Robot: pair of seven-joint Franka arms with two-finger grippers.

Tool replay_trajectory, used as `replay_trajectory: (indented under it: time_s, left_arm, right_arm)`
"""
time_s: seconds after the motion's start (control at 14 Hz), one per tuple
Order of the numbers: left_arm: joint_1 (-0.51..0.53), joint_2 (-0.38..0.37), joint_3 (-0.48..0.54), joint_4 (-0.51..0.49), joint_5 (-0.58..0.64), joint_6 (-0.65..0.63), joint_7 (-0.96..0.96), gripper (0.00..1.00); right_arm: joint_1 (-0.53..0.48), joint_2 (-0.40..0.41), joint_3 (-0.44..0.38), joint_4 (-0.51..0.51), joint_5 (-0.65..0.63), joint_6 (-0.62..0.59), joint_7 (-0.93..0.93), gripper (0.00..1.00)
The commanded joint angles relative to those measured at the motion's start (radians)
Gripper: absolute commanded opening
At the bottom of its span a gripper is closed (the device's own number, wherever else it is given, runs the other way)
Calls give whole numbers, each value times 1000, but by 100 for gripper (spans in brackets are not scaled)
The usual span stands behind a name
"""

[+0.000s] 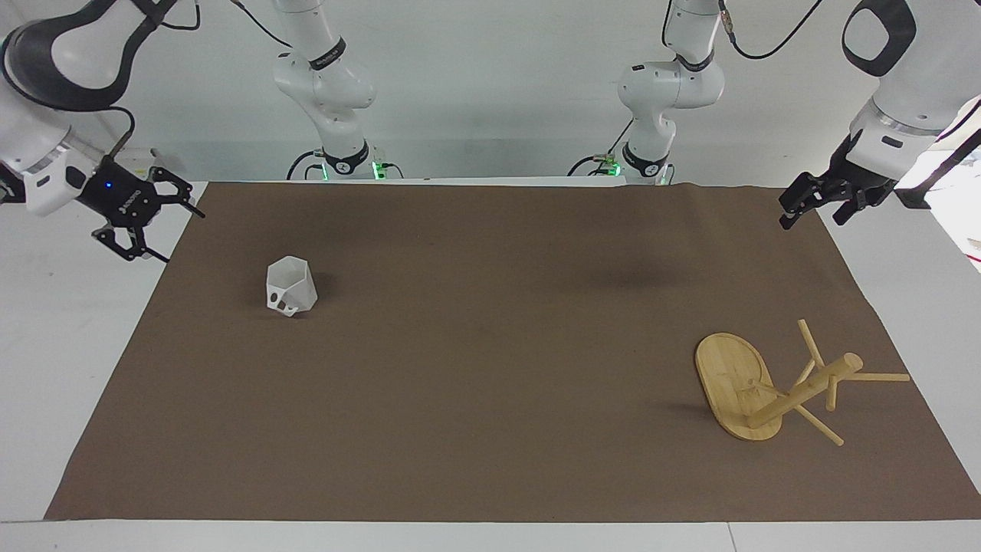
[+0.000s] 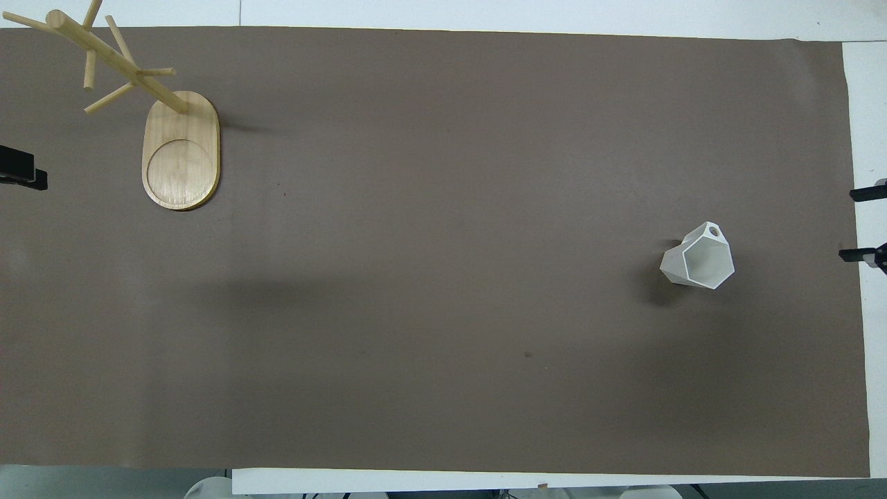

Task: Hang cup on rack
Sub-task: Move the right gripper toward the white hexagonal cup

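Note:
The white faceted cup (image 1: pixel 291 286) stands upright on the brown mat toward the right arm's end, its handle on the side away from the robots; it also shows in the overhead view (image 2: pixel 700 256). The bamboo rack (image 1: pixel 801 391) stands on its oval base toward the left arm's end, farther from the robots than the cup, and shows in the overhead view (image 2: pixel 181 156). My right gripper (image 1: pixel 182 238) is open and empty, in the air over the mat's edge beside the cup, apart from it (image 2: pixel 852 225). My left gripper (image 1: pixel 812 217) is open and empty, and waits over the mat's corner.
A brown mat (image 1: pixel 490 399) covers most of the white table (image 1: pixel 69 368). Two more robot arms (image 1: pixel 329 84) stand at the robots' side of the table. Nothing else lies on the mat.

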Motion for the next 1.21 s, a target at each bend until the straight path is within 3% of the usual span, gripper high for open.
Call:
replay_trajectory:
  time_s: [0.0,0.14,0.36,0.57,1.14]
  left_arm:
    - [0,-19,3,-16,24,-2,-20,100]
    - [-1,-19,3,-16,24,-2,-20,100]
    - [-1,-20,3,-17,24,-3,-18,100]
    - [-6,-22,3,-19,24,-3,-18,100]
    - [-12,-22,0,-17,24,-2,-17,100]
  right_arm:
    - [-92,71,12,-73,165,-11,-251,100]
    - [-155,165,12,-88,266,-63,-433,100]
    - [-201,243,12,-162,363,-103,-630,100]
    - [-195,239,12,-275,412,-95,-708,100]
    - [-150,216,13,-364,489,-77,-749,100]
